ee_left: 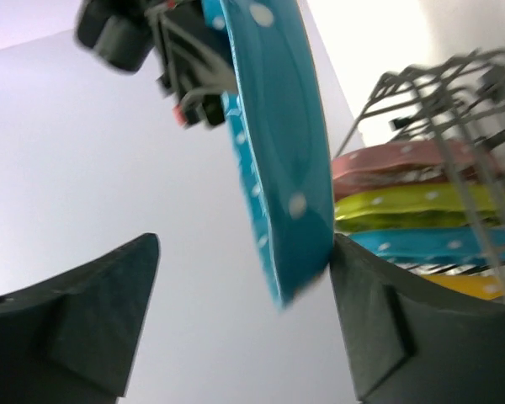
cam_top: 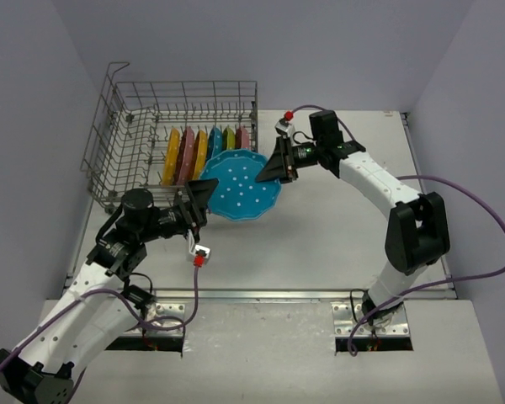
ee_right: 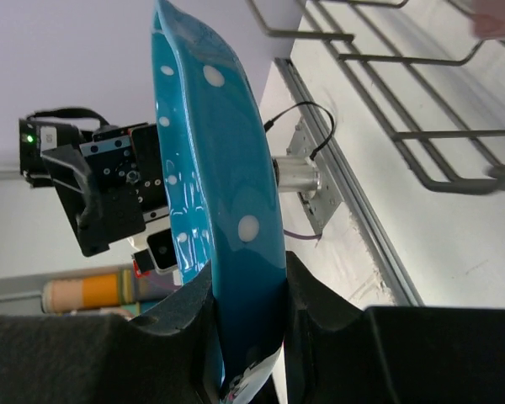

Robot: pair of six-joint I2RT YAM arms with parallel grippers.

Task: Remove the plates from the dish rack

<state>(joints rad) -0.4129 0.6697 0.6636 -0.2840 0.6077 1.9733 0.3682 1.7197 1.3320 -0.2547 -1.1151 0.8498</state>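
Handling item: blue plate (cam_top: 240,185), scalloped rim, white dots; out of the dish rack (cam_top: 185,93), held clear of the worktop (cam_top: 320,244) just in front of the rack's near side, between the two arms.
Attitude: tilted in the overhead view, dotted face showing; seen edge-on by both wrist cameras.
Why so held: judged a mid-air handover; one rim is carried by one arm and the opposite rim has just been let go by the other.
Right hand (cam_top: 279,164): clenched on the plate's far-right rim; the right wrist view shows one finger pressed to each face, no gap.
Left hand (cam_top: 200,198): spread wide around the near-left rim, grasping nothing.
Left hand contact: in the left wrist view one finger (ee_left: 379,320) touches the plate's edge; the other finger (ee_left: 84,320) stands well apart from it.
Next need, judged: the left hand must draw clear while the right keeps hold, or the plate drops to the worktop.
Racked plates (cam_top: 204,151): six on edge between the tines, in yellow, pink, blue and green; not yet unloaded.
Progress, judged: early.
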